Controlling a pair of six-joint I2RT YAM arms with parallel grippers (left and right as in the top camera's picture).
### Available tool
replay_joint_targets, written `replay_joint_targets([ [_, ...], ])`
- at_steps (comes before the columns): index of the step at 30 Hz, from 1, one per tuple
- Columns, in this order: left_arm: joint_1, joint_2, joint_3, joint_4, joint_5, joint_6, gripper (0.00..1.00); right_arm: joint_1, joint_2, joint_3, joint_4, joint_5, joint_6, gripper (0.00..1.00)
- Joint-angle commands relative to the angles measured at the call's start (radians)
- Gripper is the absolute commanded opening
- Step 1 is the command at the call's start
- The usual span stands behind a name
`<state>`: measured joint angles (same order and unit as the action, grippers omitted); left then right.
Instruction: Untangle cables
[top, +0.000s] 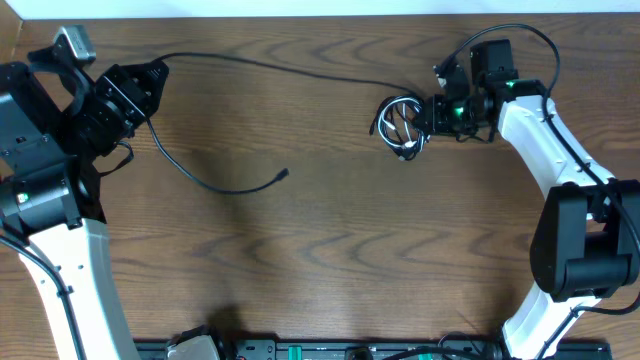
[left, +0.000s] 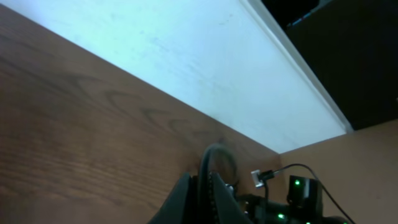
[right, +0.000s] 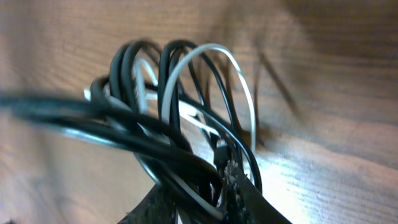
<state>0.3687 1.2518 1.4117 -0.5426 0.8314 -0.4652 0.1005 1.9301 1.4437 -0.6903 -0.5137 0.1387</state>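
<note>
Up close, the right gripper (right: 227, 190) has its jaws nearly together, pinching strands of the tangle of cables (right: 174, 112): black loops and one white cord (right: 242, 87) above the wooden table (top: 330, 250). Farther off, one black cable (top: 260, 65) runs from that tangle to the left gripper (top: 150, 80), which is clamped tight on it.
</note>
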Motion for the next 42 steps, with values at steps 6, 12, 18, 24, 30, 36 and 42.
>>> replay_joint_targets([
  [6, -0.079, 0.068, 0.025, -0.029, -0.059, 0.080, 0.07, 0.001, -0.037, 0.015, -0.153, -0.146, -0.220, 0.21],
  [12, -0.203, 0.152, 0.025, -0.023, -0.116, 0.103, 0.08, 0.046, -0.076, 0.015, -0.269, -0.174, -0.315, 0.22],
  [18, -0.327, 0.253, 0.025, 0.029, -0.200, 0.114, 0.08, 0.078, -0.078, 0.015, -0.336, -0.209, -0.388, 0.21],
  [24, -0.414, 0.374, 0.025, 0.064, -0.315, 0.118, 0.71, 0.084, -0.078, 0.015, -0.335, -0.215, -0.387, 0.21],
  [30, -0.417, 0.408, 0.025, 0.062, -0.397, 0.204, 0.78, 0.084, -0.078, 0.015, -0.315, -0.210, -0.386, 0.28],
  [36, -0.418, 0.405, 0.025, 0.044, -0.465, 0.247, 0.85, 0.084, -0.078, 0.015, -0.240, -0.143, -0.290, 0.46],
  [42, -0.459, 0.409, 0.020, -0.077, -0.466, 0.286, 0.88, 0.084, -0.078, 0.015, -0.192, -0.077, -0.214, 0.52],
])
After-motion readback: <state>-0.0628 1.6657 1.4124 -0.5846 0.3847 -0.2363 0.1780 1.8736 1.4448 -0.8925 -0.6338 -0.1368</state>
